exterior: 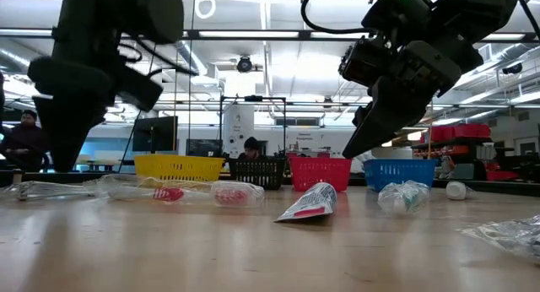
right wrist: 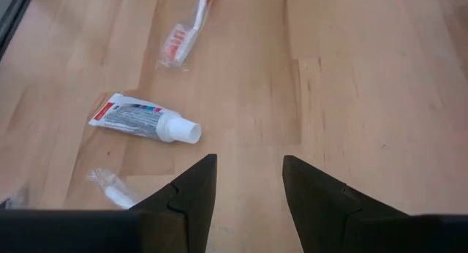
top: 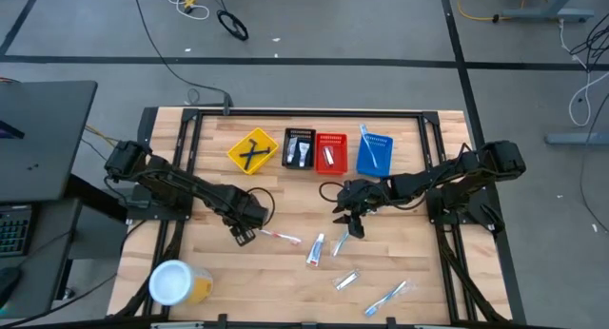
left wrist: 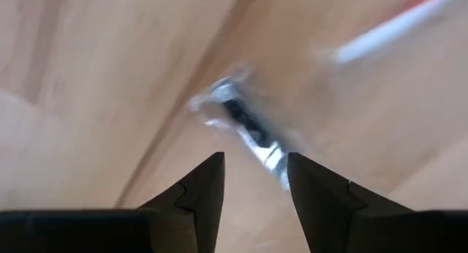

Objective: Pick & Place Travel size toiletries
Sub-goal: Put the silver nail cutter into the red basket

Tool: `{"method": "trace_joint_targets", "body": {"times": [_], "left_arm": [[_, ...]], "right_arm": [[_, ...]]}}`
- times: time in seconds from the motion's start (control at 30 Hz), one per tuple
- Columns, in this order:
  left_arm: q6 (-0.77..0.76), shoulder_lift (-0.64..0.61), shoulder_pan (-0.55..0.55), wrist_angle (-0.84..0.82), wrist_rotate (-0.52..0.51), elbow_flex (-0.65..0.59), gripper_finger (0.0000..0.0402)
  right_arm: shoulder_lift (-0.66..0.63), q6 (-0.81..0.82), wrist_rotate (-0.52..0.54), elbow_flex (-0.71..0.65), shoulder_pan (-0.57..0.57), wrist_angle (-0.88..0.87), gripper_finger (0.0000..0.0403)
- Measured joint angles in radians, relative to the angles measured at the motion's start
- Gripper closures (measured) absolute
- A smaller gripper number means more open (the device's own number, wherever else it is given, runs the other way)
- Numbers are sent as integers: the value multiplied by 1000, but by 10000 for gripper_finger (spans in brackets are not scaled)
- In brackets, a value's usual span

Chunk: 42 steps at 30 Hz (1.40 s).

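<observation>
Seen from above, the left hand (top: 244, 236) is hovering, fingers parted and holding nothing, over a clear-wrapped dark razor (top: 245, 237) on the wooden table (top: 285, 281), while the right hand (top: 348, 222) is hanging open and empty near a small white toothpaste tube (top: 314, 250) and a wrapped red-and-white toothbrush (top: 282, 237). In the left wrist view, the razor (left wrist: 245, 129) is lying just beyond the spread fingers (left wrist: 205, 194). In the right wrist view, the tube (right wrist: 145, 120) and toothbrush (right wrist: 186, 30) are lying apart from the open fingers (right wrist: 194, 194).

Four baskets (top: 312, 150) stood in a row behind my arms; toiletries (top: 315, 249) lay scattered on the surface (top: 285, 281) before them, a jar (top: 177, 282) front-left.
</observation>
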Motion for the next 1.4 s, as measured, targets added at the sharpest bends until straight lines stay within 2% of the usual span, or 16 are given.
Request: {"method": "trace_joint_targets", "body": {"times": [0.2, 0.57, 0.8, 1.2, 1.4], "left_arm": [[-34, 0, -31, 14, 2, 28, 244], [-118, 0, -37, 124, 59, -79, 244], [-109, -3, -36, 211, 66, -129, 244], [-28, -3, -37, 231, 54, -143, 245], [20, -3, -38, 227, 29, -145, 282]], "right_arm": [[0, 0, 11, 0, 0, 0, 236], [0, 8, 10, 0, 0, 0, 235], [0, 8, 10, 0, 0, 0, 235], [0, 8, 10, 0, 0, 0, 236], [0, 8, 10, 0, 0, 5, 235]]}}
